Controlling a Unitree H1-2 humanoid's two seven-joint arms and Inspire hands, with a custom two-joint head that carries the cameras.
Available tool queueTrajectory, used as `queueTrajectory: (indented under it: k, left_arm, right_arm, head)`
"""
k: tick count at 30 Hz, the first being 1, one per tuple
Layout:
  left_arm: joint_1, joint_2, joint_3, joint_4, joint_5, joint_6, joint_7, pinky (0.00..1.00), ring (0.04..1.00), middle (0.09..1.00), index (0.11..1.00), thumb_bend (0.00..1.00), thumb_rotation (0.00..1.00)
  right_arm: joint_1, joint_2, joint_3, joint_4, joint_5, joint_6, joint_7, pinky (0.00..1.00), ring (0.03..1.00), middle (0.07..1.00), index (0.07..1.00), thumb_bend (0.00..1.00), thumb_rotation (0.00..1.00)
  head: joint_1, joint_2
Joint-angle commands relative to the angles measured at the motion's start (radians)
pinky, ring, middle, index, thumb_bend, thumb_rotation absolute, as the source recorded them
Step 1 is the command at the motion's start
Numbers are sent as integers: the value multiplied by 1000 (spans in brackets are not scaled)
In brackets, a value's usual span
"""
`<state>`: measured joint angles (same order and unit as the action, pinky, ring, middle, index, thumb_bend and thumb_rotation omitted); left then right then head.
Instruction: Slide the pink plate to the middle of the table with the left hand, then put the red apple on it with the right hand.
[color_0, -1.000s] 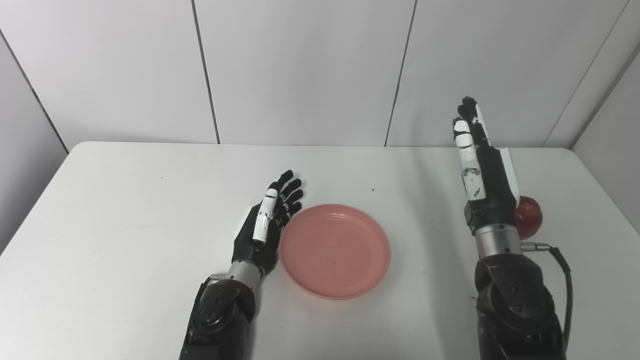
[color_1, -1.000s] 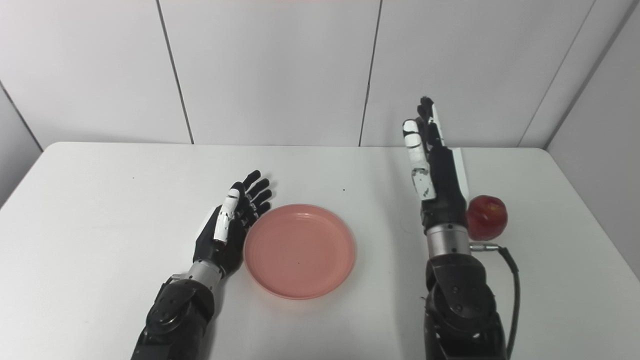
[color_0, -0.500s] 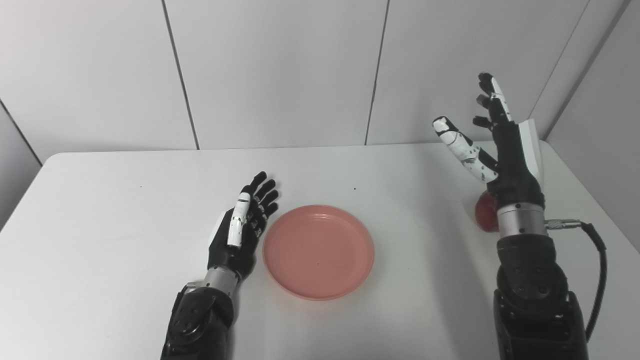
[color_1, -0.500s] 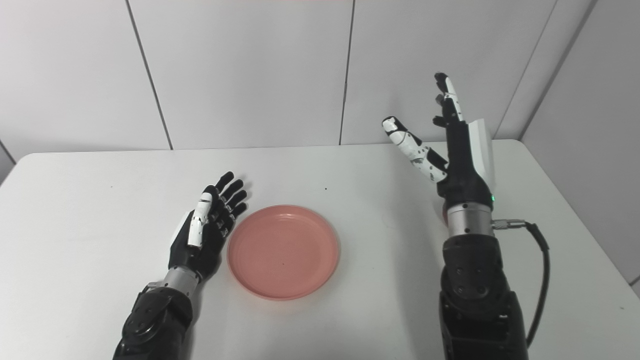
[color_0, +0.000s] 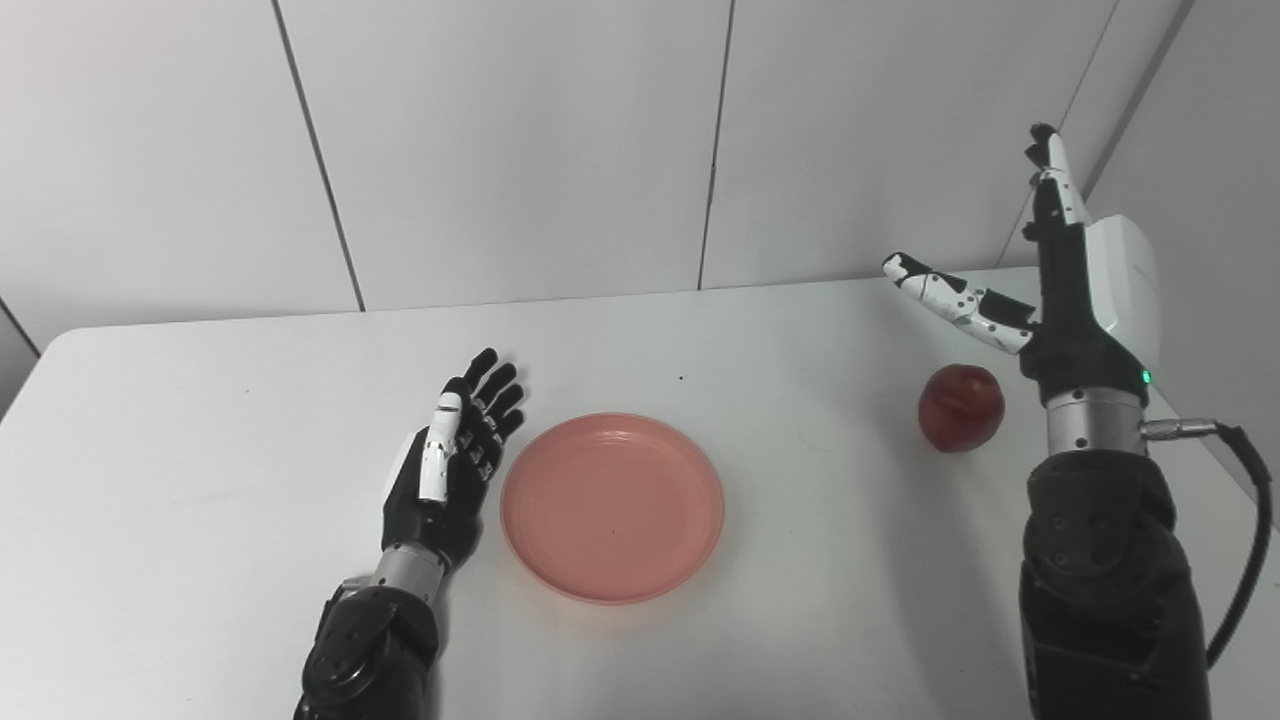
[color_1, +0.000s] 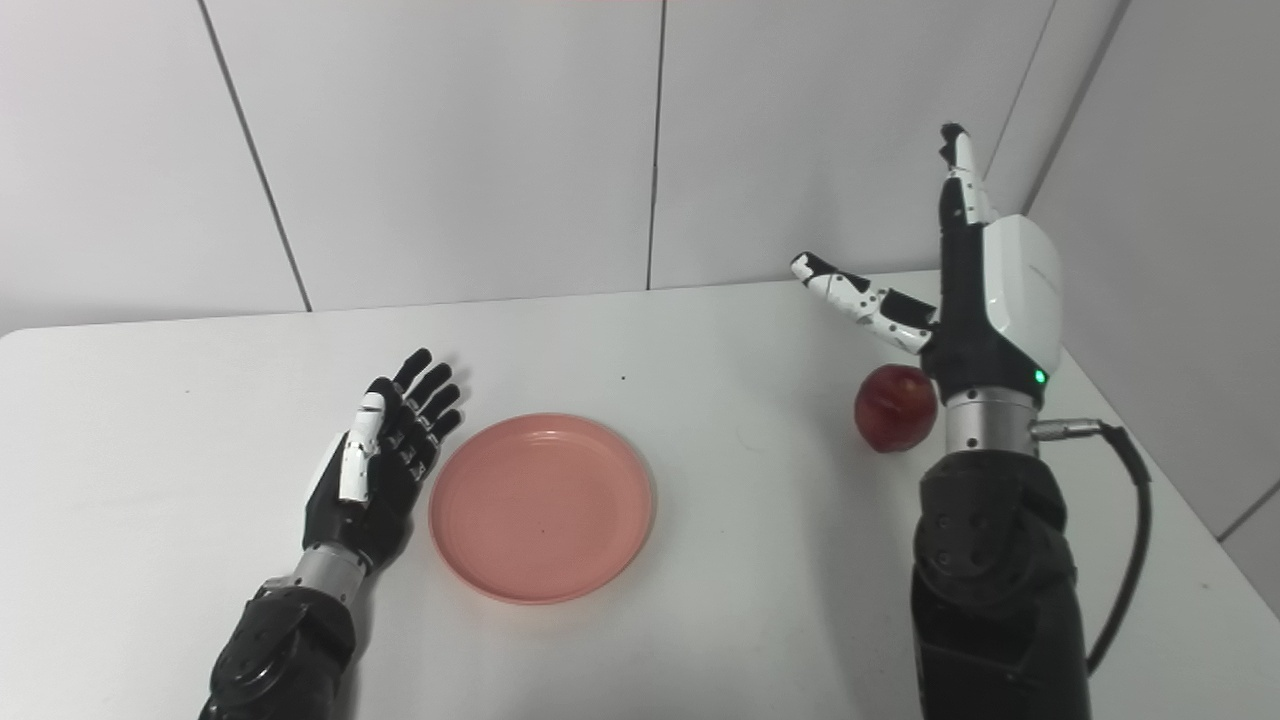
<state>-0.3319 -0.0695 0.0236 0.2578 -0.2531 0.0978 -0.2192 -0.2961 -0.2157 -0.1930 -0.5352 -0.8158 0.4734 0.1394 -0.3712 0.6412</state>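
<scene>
From my seat, both forearms run off the bottom edge, so I see nothing of the elbows. The right hand (color_1: 985, 300) covers the right side of the red apple (color_1: 893, 408) in the right eye view. The table (color_0: 200, 450) is cut at the left, right and bottom edges. Whether the left hand (color_0: 447, 470) touches the pink plate (color_0: 612, 505) I cannot tell.

A white table (color_0: 200, 420) with rounded corners fills the lower part. Behind the table stands a wall of pale grey panels (color_0: 520, 140) with thin dark seams. Right of the table, another grey wall (color_1: 1180, 250) meets it. The light is soft and even.
</scene>
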Motion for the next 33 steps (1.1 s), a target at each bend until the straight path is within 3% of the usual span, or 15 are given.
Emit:
queueTrajectory:
  k: [1, 3, 11, 18, 33]
  left_arm:
    - [8, 11, 5, 15, -1, 26, 10, 949, 939, 931, 912, 360, 1000]
    - [7, 13, 6, 17, -4, 25, 8, 951, 940, 932, 914, 360, 1000]
    - [1, 27, 12, 24, -17, 28, 2, 951, 939, 931, 913, 361, 1000]
    - [1, 34, 8, 17, -22, 36, 6, 963, 940, 935, 923, 381, 1000]
    - [1, 39, 12, 12, -31, 45, 11, 954, 939, 936, 918, 359, 1000]
  right_arm:
    - [-12, -17, -26, -15, -15, -4, -8, 739, 896, 956, 997, 1000, 571]
    - [-3, -23, -38, -4, -16, -5, -7, 711, 887, 969, 1000, 1000, 564]
    - [47, -63, -48, 106, -17, -7, -21, 788, 935, 995, 1000, 1000, 601]
    - [64, -98, -30, 213, 34, -17, -49, 829, 958, 991, 1000, 1000, 592]
    - [51, -113, 8, 317, 89, -5, -41, 850, 966, 987, 989, 1000, 519]
  head:
    - [1, -1]
    - [0, 0]
    - [-32, 4]
    - [-40, 10]
    - [-47, 17]
